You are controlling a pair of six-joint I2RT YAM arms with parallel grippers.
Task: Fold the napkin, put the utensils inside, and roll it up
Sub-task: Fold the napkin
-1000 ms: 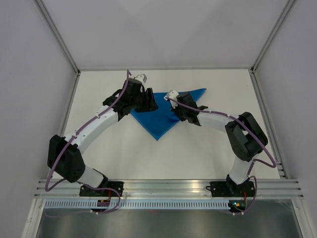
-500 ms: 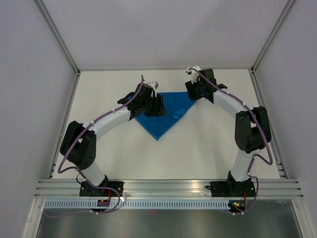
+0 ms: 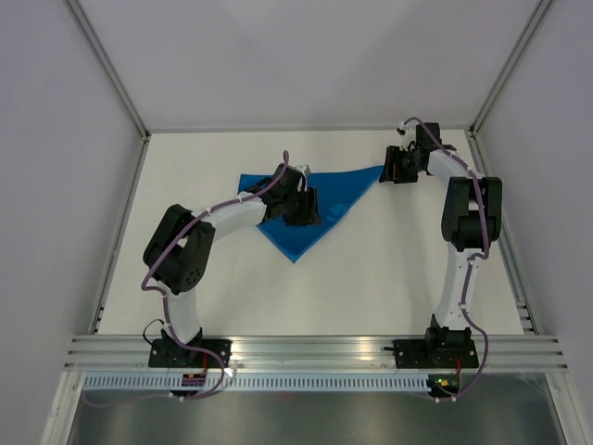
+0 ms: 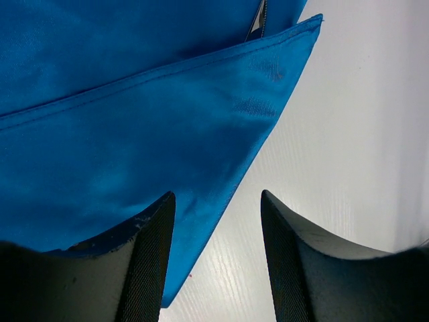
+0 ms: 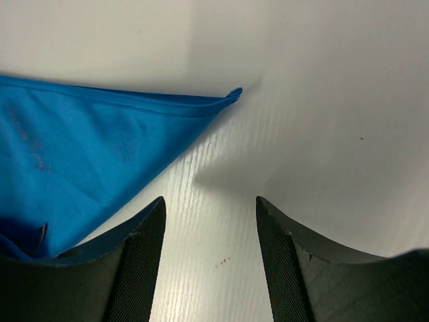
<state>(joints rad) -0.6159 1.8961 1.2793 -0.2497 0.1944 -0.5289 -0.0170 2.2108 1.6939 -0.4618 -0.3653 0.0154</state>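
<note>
The blue napkin [image 3: 338,195] lies folded into a triangle on the white table, its point toward the near side. My left gripper [image 3: 311,208] hovers over the napkin's middle, open and empty. In the left wrist view its jaws [image 4: 216,196] straddle the napkin's [image 4: 134,134] hemmed edge. My right gripper [image 3: 391,171] is open and empty just beyond the napkin's right corner, which shows in the right wrist view [image 5: 100,134]. The right gripper [image 5: 210,201] is over bare table. A thin grey sliver [image 4: 259,19] peeks between cloth layers; I cannot tell whether it is a utensil.
The white table [image 3: 389,269] is boxed in by metal frame rails [image 3: 120,222] at left, right and back. The right arm's elbow [image 3: 471,213] stands close to the right rail.
The right gripper swung from over the napkin to its far right corner. The left gripper slid right across the cloth, uncovering the napkin's left corner.
</note>
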